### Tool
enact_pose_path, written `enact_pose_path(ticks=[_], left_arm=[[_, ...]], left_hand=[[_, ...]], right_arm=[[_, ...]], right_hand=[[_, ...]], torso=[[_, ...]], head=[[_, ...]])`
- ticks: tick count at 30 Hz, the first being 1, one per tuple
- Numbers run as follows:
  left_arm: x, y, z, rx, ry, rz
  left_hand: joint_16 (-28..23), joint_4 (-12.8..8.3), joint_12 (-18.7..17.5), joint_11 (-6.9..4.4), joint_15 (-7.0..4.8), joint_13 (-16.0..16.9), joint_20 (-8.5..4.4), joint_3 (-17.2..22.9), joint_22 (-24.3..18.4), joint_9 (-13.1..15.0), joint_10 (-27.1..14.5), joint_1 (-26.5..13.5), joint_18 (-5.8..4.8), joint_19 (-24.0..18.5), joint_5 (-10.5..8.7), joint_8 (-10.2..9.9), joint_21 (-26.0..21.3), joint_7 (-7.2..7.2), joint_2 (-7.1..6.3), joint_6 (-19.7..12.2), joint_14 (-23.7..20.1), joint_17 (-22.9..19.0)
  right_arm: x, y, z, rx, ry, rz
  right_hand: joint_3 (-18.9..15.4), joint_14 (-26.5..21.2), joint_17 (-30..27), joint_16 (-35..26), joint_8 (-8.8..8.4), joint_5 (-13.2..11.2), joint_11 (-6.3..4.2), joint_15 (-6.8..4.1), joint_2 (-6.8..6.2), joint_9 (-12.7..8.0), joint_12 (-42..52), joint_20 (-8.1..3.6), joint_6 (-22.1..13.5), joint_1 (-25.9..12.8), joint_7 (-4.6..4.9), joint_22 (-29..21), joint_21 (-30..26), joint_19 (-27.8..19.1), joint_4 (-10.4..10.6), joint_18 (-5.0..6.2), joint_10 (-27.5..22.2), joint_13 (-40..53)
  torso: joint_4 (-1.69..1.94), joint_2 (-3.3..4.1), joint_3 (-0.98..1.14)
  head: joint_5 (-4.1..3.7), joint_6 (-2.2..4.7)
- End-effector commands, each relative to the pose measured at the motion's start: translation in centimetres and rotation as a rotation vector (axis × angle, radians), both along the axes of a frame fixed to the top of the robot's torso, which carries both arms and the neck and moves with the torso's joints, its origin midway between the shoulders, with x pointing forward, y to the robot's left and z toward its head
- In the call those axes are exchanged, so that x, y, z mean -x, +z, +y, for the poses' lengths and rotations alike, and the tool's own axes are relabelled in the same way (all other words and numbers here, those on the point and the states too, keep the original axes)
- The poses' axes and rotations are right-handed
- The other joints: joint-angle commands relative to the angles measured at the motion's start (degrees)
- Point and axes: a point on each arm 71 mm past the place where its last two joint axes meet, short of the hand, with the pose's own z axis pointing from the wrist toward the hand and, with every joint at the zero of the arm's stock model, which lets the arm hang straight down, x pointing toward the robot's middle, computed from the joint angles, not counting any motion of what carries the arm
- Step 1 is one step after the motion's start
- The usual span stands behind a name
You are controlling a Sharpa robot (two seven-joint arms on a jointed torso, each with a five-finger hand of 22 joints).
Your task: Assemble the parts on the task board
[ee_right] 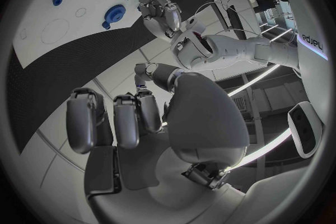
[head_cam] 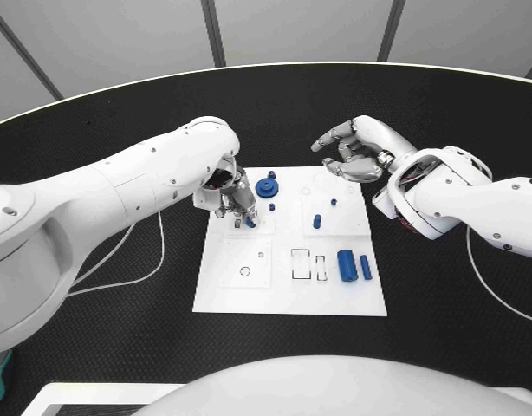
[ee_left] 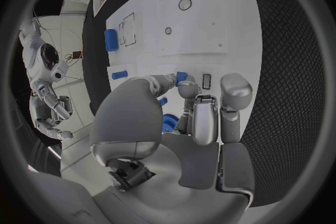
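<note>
- We see the white board lying flat in the middle of the black bench, with small blue parts on it.
- A small blue peg is over the board's left half, and the left robot hand pinches it between its fingertips; the peg is held clear of the board.
- Just beside that hand, toward the far edge of the board, stands a blue gear-like piece.
- Near the middle of the board we see a short blue pin standing upright, and a smaller blue bit close behind it.
- On the board's right side two blue cylinders lie side by side, next to rectangular outlines.
- The right robot hand hovers above the bench just beyond the board's far right corner, fingers loosely curled and apart, holding nothing.
</note>
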Motion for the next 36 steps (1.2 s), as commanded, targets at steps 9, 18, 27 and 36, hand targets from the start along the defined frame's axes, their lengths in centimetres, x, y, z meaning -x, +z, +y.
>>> enact_pose_path(ticks=[9, 18, 27, 36], left_arm=[[-0.06, -0.01, 0.38, -0.054, 0.028, -0.003], [-0.08, -0.02, 0.21, -0.057, 0.027, -0.004], [-0.14, -0.11, 0.21, -0.058, 0.033, -0.007], [-0.18, -0.14, 0.31, -0.061, 0.035, -0.005]], left_hand=[[0.28, -0.7, 0.19, -0.1, -0.43, 0.13, -0.05, 0.26, -0.01, 0.17, 0.31, -0.04, -0.5, 0.28, 0.39, 0.14, 0.28, -3.17, 0.52, 3.56, 4.28, 7.99], [0.23, -0.57, 0.15, -0.07, -0.43, 0.16, -0.08, 0.01, -0.18, 0.24, 0.36, -0.25, -0.47, 0.21, 0.38, 0.05, 0.18, -3.13, 0.41, 3.61, 4.24, 7.87], [0.22, -0.33, 0.05, -0.04, -0.41, 0.03, -0.09, -0.32, -0.13, 0.32, 0.33, -0.55, -0.48, 0.2, 0.38, -0.05, 0.21, -3.1, 0.35, 3.71, 4.24, 7.86], [0.14, 0.34, -0.07, -0.01, -0.38, 0.07, -0.1, -1.44, -0.3, 0.55, 0.34, -1.35, -0.45, 0.07, 0.38, -0.26, 0.09, -3.09, -0.06, 3.9, 4.18, 7.71]], right_arm=[[0.02, 0.01, 0.0, 0.0, 0.0, 0.0], [0.06, 0.02, -0.01, -0.001, 0.0, 0.0], [0.08, 0.03, -0.03, -0.001, -0.001, 0.0], [0.1, 0.04, -0.05, -0.001, -0.001, 0.0]], right_hand=[[-0.01, 4.36, 8.1, -0.31, -0.33, 0.14, -0.1, 0.33, 0.08, -0.07, 0.01, 0.38, 0.42, -0.44, -0.04, 8.12, 0.01, 2.22, -0.27, 0.6, -0.18, 4.03], [-0.01, 4.36, 8.1, -0.31, -0.33, 0.14, -0.1, 0.33, 0.08, -0.07, 0.01, 0.38, 0.42, -0.44, -0.04, 8.12, 0.01, 2.22, -0.27, 0.6, -0.18, 4.03], [-0.01, 4.36, 8.1, -0.31, -0.33, 0.14, -0.1, 0.33, 0.08, -0.07, 0.01, 0.38, 0.42, -0.44, -0.04, 8.12, 0.01, 2.22, -0.27, 0.6, -0.18, 4.03], [0.03, 4.34, 8.0, -0.37, -0.41, 0.15, -0.11, 0.31, 0.08, -0.11, -0.12, 0.36, 0.53, -0.43, -0.06, 8.07, -0.08, 2.19, -0.37, 0.62, -0.28, 3.9]], torso=[[0.03, -0.01, 0.03], [-0.02, 0.06, 0.04], [0.02, -0.01, 0.02], [0.02, 0.0, 0.03]], head=[[-0.08, 0.0], [-0.1, 0.0], [-0.26, 0.0], [-0.27, 0.0]])
